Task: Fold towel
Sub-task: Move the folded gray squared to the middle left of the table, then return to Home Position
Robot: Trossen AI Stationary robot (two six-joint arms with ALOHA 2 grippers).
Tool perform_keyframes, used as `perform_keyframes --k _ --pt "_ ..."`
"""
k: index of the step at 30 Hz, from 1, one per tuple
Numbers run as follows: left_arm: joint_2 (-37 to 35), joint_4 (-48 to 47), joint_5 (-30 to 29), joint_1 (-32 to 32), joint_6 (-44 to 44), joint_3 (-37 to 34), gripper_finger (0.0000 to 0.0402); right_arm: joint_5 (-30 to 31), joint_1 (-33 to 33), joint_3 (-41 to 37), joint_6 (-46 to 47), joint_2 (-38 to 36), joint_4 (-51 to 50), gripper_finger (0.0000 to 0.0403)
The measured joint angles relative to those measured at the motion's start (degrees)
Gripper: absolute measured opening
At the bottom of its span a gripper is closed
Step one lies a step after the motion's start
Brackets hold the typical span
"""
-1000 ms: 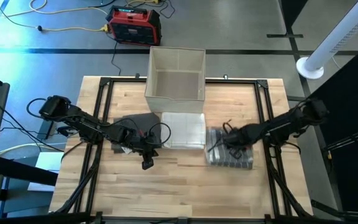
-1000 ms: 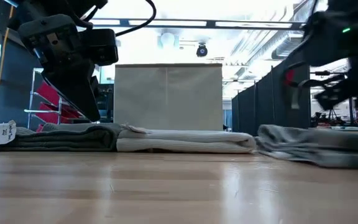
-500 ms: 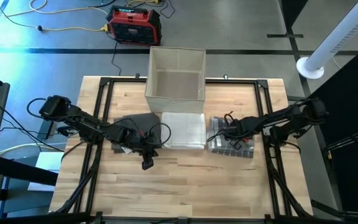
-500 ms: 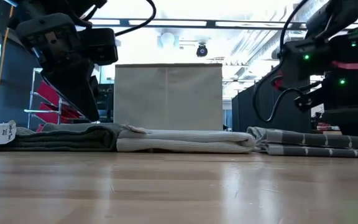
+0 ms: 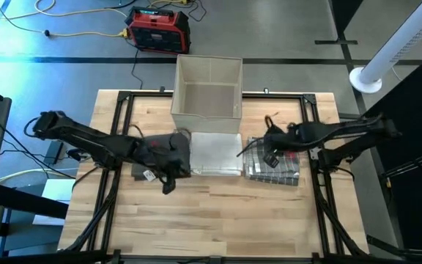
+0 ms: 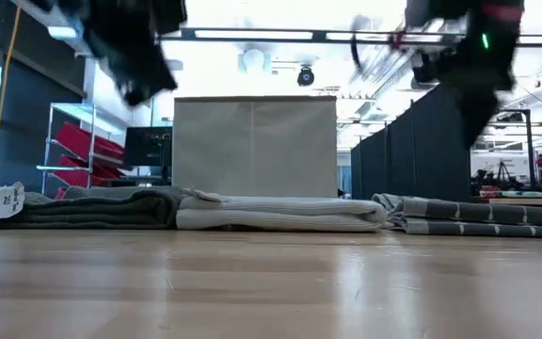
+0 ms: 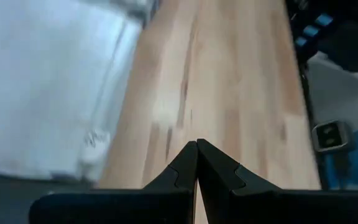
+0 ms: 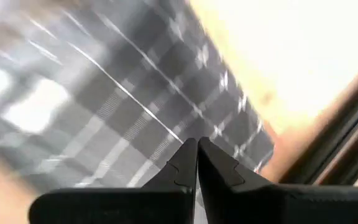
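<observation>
1. The fingers of the left gripper (image 7: 197,163) are seen pressed tip to tip with nothing between them; the fingers of the right gripper (image 8: 197,163) are likewise pressed together and empty.

2. Three folded towels are seen in a row on the table (image 5: 211,220), just in front of the box (image 5: 207,88): a dark towel (image 5: 168,144) toward the left arm's side, a white towel (image 5: 217,152) directly in front of the box, and a plaid towel (image 5: 273,167) toward the right arm's side. All three lie flat in the low view.

3. Risk, as judged: the left gripper (image 5: 168,183) hangs well above the dark towel's front corner, away from the box. A low sideways sweep from there could catch the edge or the paper tag (image 6: 1,201) and drag the fold open.

4. Risk, as judged: the right gripper (image 5: 268,155) is held over the plaid towel's box-side part. A low descent or pass could snag the top layer and pull the stack askew, or push it against the white towel.

5. Pose: the left arm is stretched from the table's left edge toward the middle, wrist bent down. The right arm reaches in from the right edge, its wrist raised above the plaid towel and clear of the cloth in the low view.
</observation>
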Motion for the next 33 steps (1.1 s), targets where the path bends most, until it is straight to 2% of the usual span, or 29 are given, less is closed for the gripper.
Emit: perform_keyframes --k 2,5,6,11,15,21,25,29,33 --pt "-3.0 -1.4 0.1 0.6 2.2 2.2 0.0000 -5.3 0.0 -0.4 -4.1 -0.3 11.6 0.0000" --pt "-7.7 -1.3 0.3 2.0 4.1 4.6 0.0000 -17.0 0.0 -1.8 -11.7 -0.3 25.4 0.0000" --pt "-9.3 -0.6 0.9 2.6 4.3 5.1 0.0000 -17.4 0.0 -2.7 -12.3 -1.8 26.4 0.0000" --pt "-16.8 8.4 7.2 4.8 9.3 5.2 0.0000 -12.2 -0.5 -8.6 -12.4 -12.0 24.6 0.0000" --pt "-20.9 11.5 8.4 5.2 13.5 5.0 0.0000 -8.1 -0.9 -13.2 -12.5 -20.2 23.2 0.0000" --pt "-28.1 3.2 4.0 5.2 13.0 3.0 0.0000 -2.0 -1.3 -22.5 -11.3 -34.1 23.1 0.0000" --pt "-32.9 -2.4 1.0 5.2 12.7 1.7 0.0000 2.7 -1.3 -30.3 -1.9 -44.2 24.0 0.0000" --pt "-37.9 -7.5 -2.3 5.2 12.4 0.0 0.0000 3.4 -1.3 -35.2 7.4 -51.5 23.1 0.0000" --pt "-45.2 -9.0 -15.1 5.2 7.6 -5.2 0.0000 3.1 -1.3 -37.8 12.6 -55.7 20.8 0.0000"
